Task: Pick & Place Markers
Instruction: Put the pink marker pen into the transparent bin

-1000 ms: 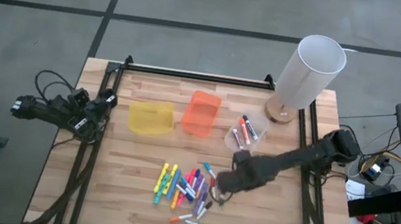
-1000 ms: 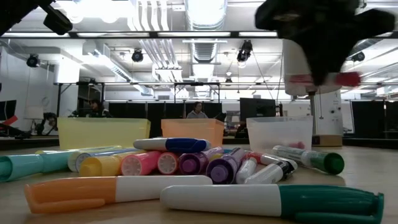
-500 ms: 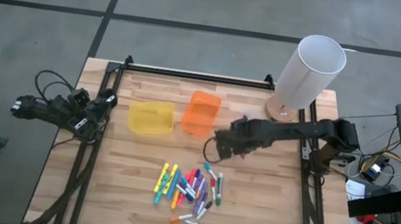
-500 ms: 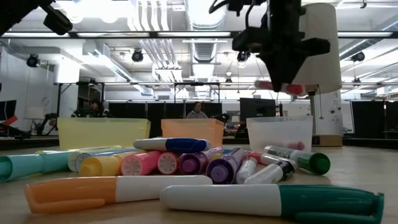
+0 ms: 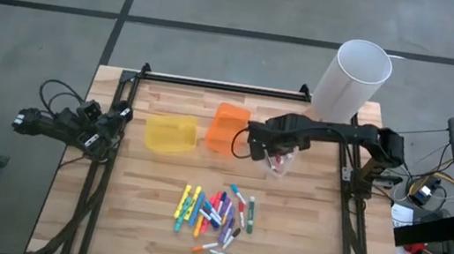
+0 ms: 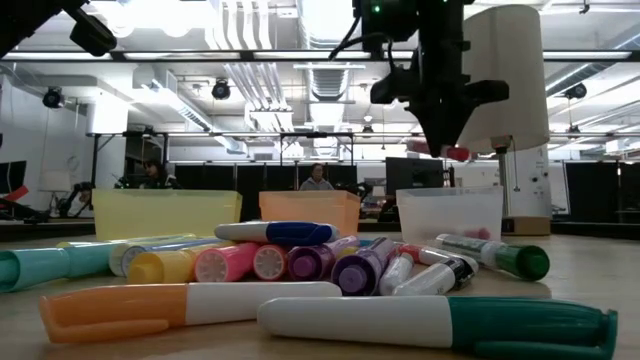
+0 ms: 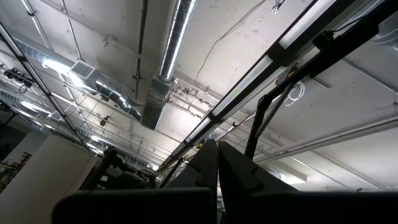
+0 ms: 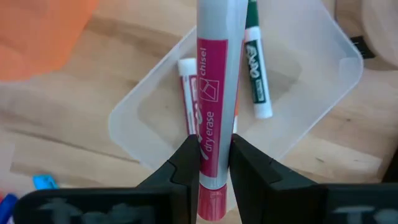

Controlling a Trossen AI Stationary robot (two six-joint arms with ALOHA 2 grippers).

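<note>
The markers [image 5: 215,214] lie in a loose many-coloured pile on the wooden table [image 5: 144,213], close up in the low view [image 6: 300,265]. My right gripper [image 5: 273,151] hangs above the clear bin [image 8: 305,99], shut on a pink-labelled marker [image 8: 214,74]. A green marker [image 8: 256,68] and a red one [image 8: 186,99] lie flat on the bin's bottom. My left gripper [image 7: 217,149] is shut, empty and pointing up at the ceiling; its arm [image 5: 76,126] is folded beyond the table's left edge. My right gripper pinches the marker's barrel at the pink label [image 8: 210,146], near one end, between its two fingers [image 8: 185,163]. The fingers come from above, pointing down, and lie across the marker. It hangs about level [image 6: 455,152], clear above the clear bin.
A yellow bin [image 5: 171,132] and an orange bin [image 5: 227,127] stand left of the clear bin. A tall white cylinder [image 5: 351,80] on a wooden base stands at the far right corner. Bare wood lies between the bins and the pile.
My right gripper has carried the pink marker from above the pile toward the table's far edge, to above the clear bin. It has stayed shut on the marker, which has stayed about level and clear of the table.
</note>
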